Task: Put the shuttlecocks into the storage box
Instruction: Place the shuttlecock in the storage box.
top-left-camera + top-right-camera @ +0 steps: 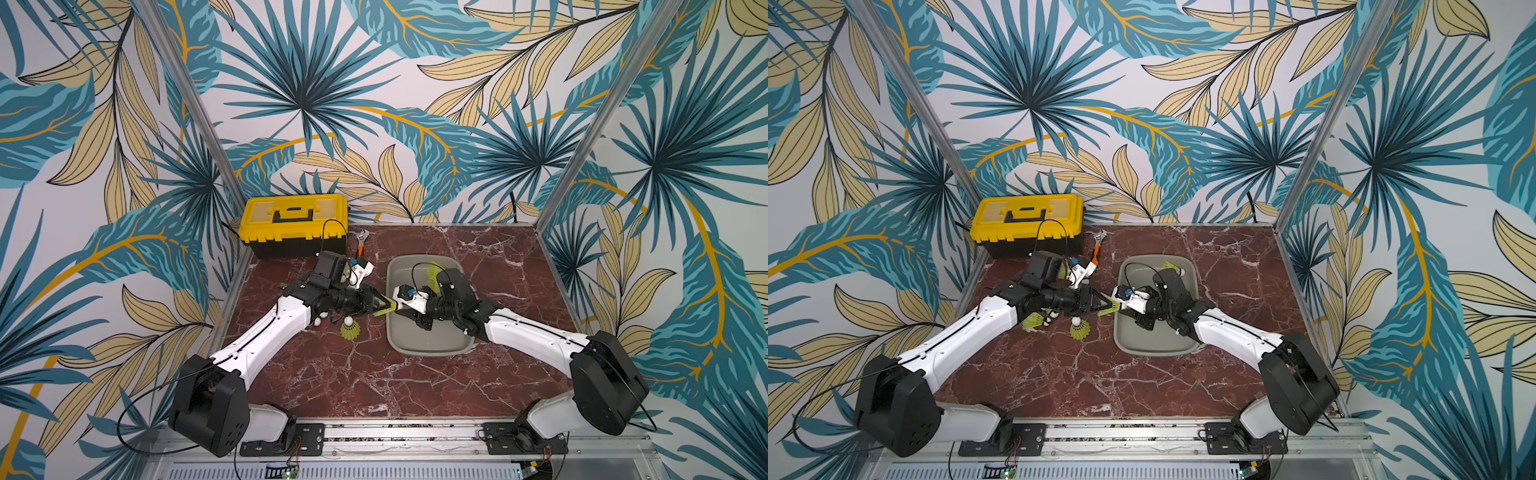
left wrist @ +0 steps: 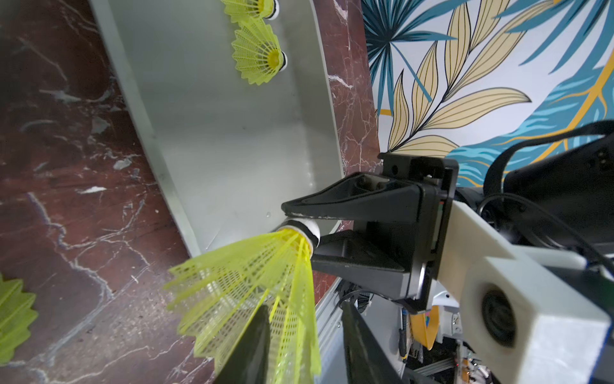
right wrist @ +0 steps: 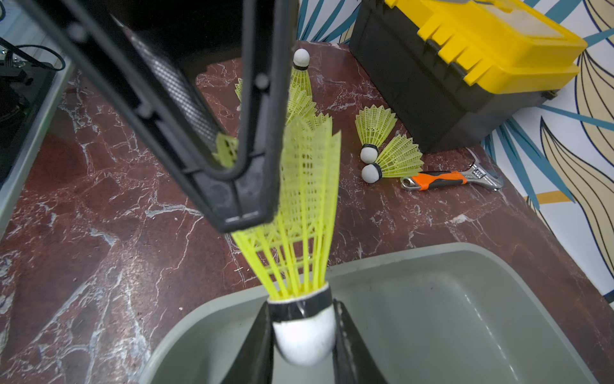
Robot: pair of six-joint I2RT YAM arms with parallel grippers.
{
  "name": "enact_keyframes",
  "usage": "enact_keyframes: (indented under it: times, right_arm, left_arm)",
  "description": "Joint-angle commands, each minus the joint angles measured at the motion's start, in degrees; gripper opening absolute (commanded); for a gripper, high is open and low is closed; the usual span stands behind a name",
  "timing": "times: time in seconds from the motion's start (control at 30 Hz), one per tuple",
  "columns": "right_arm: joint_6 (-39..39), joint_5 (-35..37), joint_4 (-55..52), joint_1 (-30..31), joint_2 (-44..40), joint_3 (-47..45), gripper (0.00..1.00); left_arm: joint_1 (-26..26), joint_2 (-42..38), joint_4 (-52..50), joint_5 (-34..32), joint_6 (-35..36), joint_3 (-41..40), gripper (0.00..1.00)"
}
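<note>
Plainly, we are in the middle of a hand-over. One shuttlecock (image 3: 305,186) hangs between the two arms right at the rim of the storage box (image 1: 430,352), its white tip over the box edge and its skirt pointing out over the worktop (image 1: 374,386). Our right gripper (image 3: 304,332) is clamped on the white tip. Our left gripper (image 2: 304,309) sits around the skirt with its jaws looking parted, so we judge that the right side carries the weight. Two shuttlecocks (image 2: 259,56) already lie at the far end of the box. Several more wait on the worktop: a loose shuttlecock (image 1: 348,328) near the left arm and two more shuttlecocks (image 3: 375,133) by the toolbox (image 3: 465,66). Next, we think, the left gripper must back straight off along the skirt without snagging the soft mesh. The right must then swing inward over the box floor and let go. After that, the loose ones call for fresh picks.
</note>
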Motion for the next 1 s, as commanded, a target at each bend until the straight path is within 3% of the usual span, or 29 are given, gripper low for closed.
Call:
enact_keyframes:
  times: [0.0, 0.37, 0.53, 0.97]
  right_arm:
    - [3.2, -0.4, -0.9, 0.3, 0.0, 0.5, 0.23]
    - [4.5, 0.0, -0.9, 0.3, -0.2, 0.0, 0.23]
    - [4.7, 0.3, -0.8, 0.4, -0.3, 0.0, 0.23]
    - [4.4, 2.7, -0.5, 0.4, -1.0, -0.3, 0.24]
  left_arm:
    - [0.1, -2.2, 1.4, -1.6, 1.4, 2.6, 0.41]
    - [0.1, -2.3, 7.5, -0.6, 0.0, 0.1, 0.35]
    - [0.1, -2.0, 7.3, -1.2, -0.1, 0.0, 0.27]
    - [0.1, -0.6, 6.3, -2.0, -1.4, 0.0, 0.23]
